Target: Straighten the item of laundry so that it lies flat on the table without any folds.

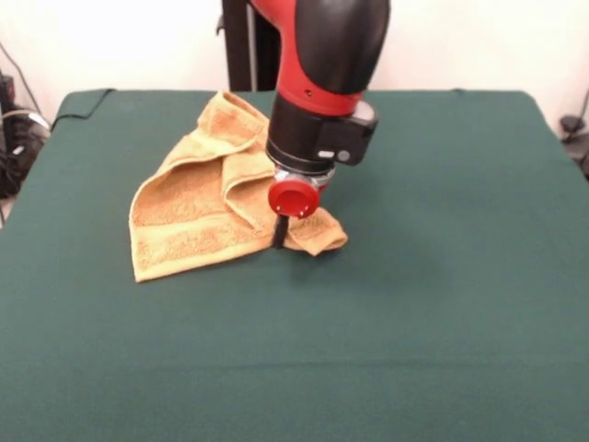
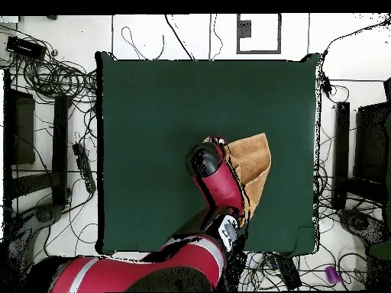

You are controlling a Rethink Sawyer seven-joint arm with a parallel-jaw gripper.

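Orange-tan towel (image 1: 198, 198) lies folded and rumpled on the green table (image 1: 442, 276), at ten o'clock from its centre in the front view. At the towel's three-o'clock corner the red-and-black arm stands vertical, its gripper (image 1: 280, 232) pressed onto the cloth; finger opening cannot be told.

no readable text anywhere here. the arm (image 1: 322, 83) shows plain red and black casing with no legible label, the towel (image 1: 198, 198) carries no lettering that can be made out, and the green table (image 1: 414, 304) is bare of any print. overhead, same story: no words, numbers or signs readable.
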